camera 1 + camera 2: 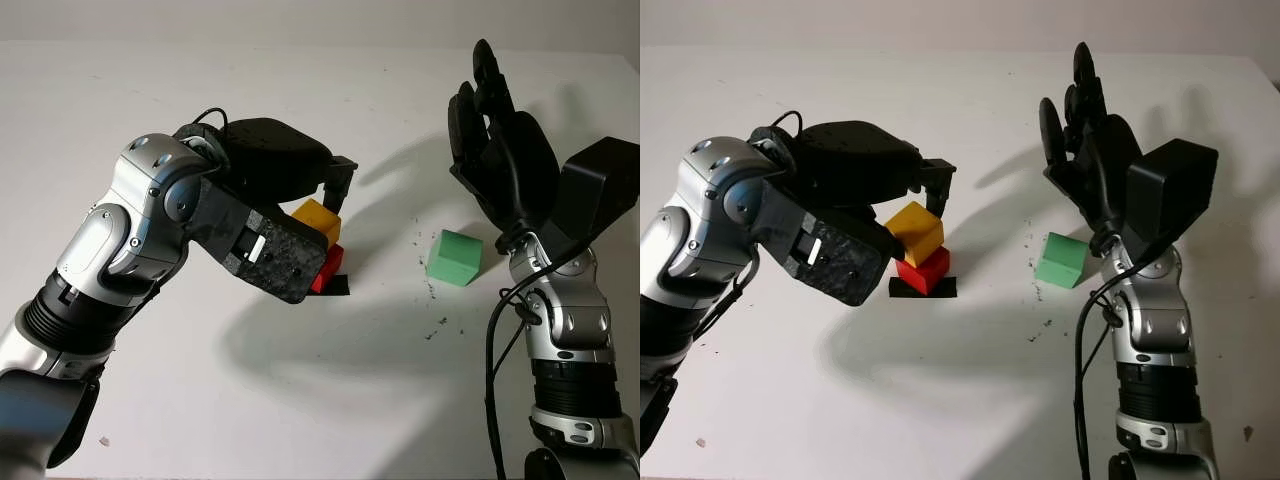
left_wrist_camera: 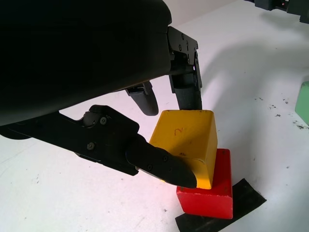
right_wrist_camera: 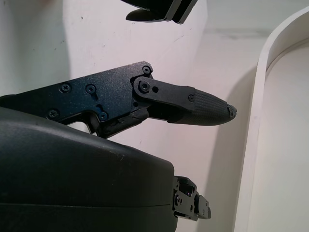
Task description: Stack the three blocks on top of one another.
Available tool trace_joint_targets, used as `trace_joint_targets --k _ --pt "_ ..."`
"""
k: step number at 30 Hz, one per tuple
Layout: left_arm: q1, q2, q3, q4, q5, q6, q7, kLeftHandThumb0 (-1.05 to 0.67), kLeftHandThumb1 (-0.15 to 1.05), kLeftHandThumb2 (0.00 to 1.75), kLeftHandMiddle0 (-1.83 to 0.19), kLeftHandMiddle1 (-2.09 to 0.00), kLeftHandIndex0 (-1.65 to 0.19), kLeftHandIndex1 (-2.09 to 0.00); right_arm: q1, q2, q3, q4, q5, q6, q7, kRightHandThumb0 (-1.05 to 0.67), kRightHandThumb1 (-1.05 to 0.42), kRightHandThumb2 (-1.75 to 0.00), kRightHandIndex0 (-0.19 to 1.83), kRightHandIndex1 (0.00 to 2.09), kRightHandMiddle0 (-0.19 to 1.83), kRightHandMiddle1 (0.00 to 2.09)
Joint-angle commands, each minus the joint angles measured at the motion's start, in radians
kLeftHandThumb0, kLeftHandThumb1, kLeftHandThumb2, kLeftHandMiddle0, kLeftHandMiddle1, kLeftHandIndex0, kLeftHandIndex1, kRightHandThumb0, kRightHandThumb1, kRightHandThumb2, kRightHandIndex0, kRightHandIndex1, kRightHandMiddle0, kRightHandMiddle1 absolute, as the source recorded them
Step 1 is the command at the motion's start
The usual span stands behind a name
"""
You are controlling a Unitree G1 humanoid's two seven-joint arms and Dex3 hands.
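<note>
Hidden and cut-off parts around the block stack

In the left eye view the left hand (image 1: pixel 285 235) covers most of the yellow block (image 1: pixel 316 218) and the red block (image 1: pixel 330 268), and much of the black tape strip (image 1: pixel 338 287) under them. The left wrist view cuts the green block (image 2: pixel 303 101) at the picture's edge and leaves the yellow block's faint marking unreadable. The yellow block sits askew on the red one. The raised right hand (image 1: pixel 1090 150) hides no part of the green block.

Left hand (image 1: pixel 300 215) gripping yellow block (image 1: pixel 317 221) atop red block (image 1: pixel 328 270); green block (image 1: pixel 455 257) nr raised right hand (image 1: pixel 500 140).
</note>
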Motion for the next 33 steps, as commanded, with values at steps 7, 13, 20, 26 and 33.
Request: trace_joint_targets --k 7,13,20,26,33 --pt "-0.034 -0.006 -0.004 -0.015 -0.005 0.007 -0.010 -0.36 1.05 0.06 -0.12 -0.92 -0.24 -1.52 0.005 0.003 -0.002 -0.013 0.000 -0.017 0.001 -0.62 -1.05 -0.62 -0.19 0.00 -0.19 0.00" --pt "-0.046 -0.014 -0.004 -0.008 -0.016 0.010 -0.014 -0.37 1.05 0.10 -0.15 -0.74 -0.18 -1.63 0.005 0.006 -0.002 -0.017 0.001 -0.008 -0.001 -0.63 -1.05 -0.62 -0.19 0.00 -0.19 0.00" --pt "-0.046 -0.018 -0.008 -0.004 -0.031 0.020 -0.028 -0.34 1.05 0.11 -0.16 -0.73 -0.23 -1.56 0.003 0.000 -0.005 -0.007 0.005 -0.028 0.017 -0.61 -1.05 -0.64 -0.19 0.00 -0.19 0.00" --pt "-0.046 -0.022 -0.011 -0.006 -0.027 0.026 -0.032 -0.33 1.05 0.10 -0.15 -0.73 -0.23 -1.55 0.006 -0.002 -0.001 -0.006 -0.006 -0.029 0.019 -0.60 -1.05 -0.66 -0.19 0.00 -0.19 0.00" --pt "-0.038 -0.021 -0.014 -0.008 -0.024 0.027 -0.037 -0.34 1.04 0.07 -0.15 -0.72 -0.24 -1.55 0.005 -0.003 -0.004 -0.003 -0.002 -0.024 0.031 -0.60 -1.05 -0.65 -0.19 0.00 -0.19 0.00"
